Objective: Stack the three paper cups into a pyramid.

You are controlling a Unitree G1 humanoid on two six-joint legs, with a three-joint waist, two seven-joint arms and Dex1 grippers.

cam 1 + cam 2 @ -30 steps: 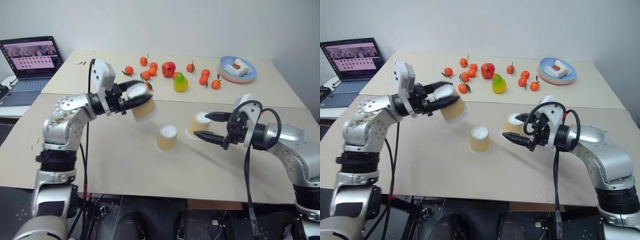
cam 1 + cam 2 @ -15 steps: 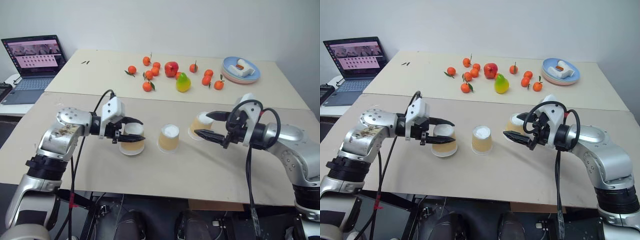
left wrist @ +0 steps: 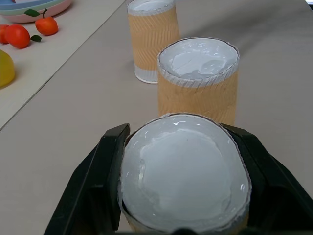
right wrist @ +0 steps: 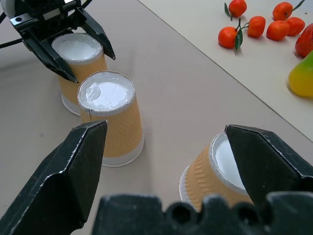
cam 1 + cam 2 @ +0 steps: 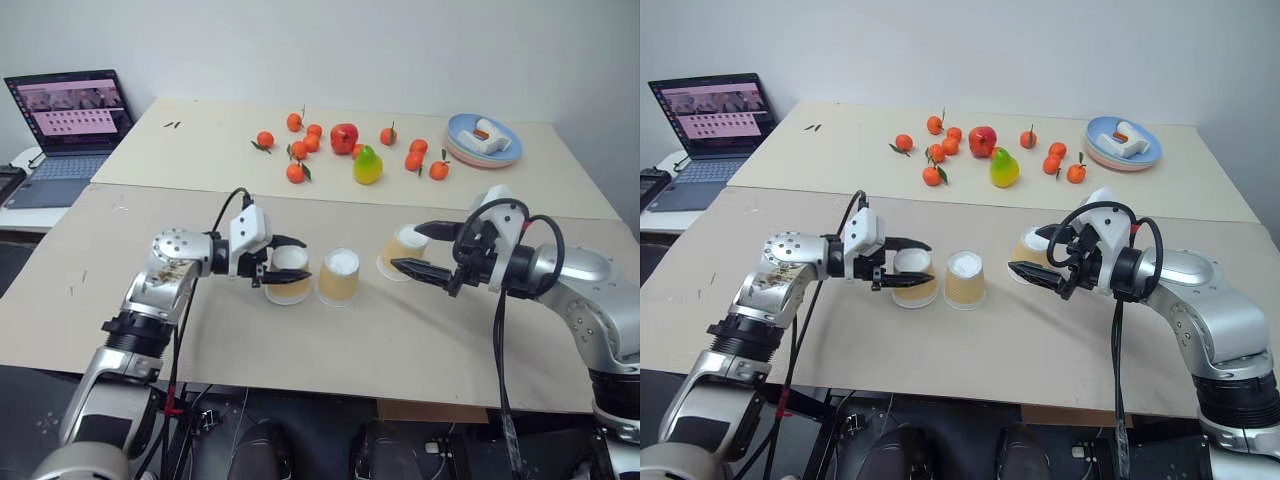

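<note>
Ribbed tan paper cups [image 4: 111,120] with glossy white bases — matt beige table [image 5: 330,350].

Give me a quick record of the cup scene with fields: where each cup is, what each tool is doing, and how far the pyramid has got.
Left cup: upside down on the table, beside the middle cup
Middle cup: upside down, free
Right cup: upside down, tilted, between the right tool's fingers
Left tool: shut on the left cup
Right tool: open around the right cup, not gripping
Pyramid: nothing stacked yet; all three cups at table level
Background: fruit, plates, laptop
</note>
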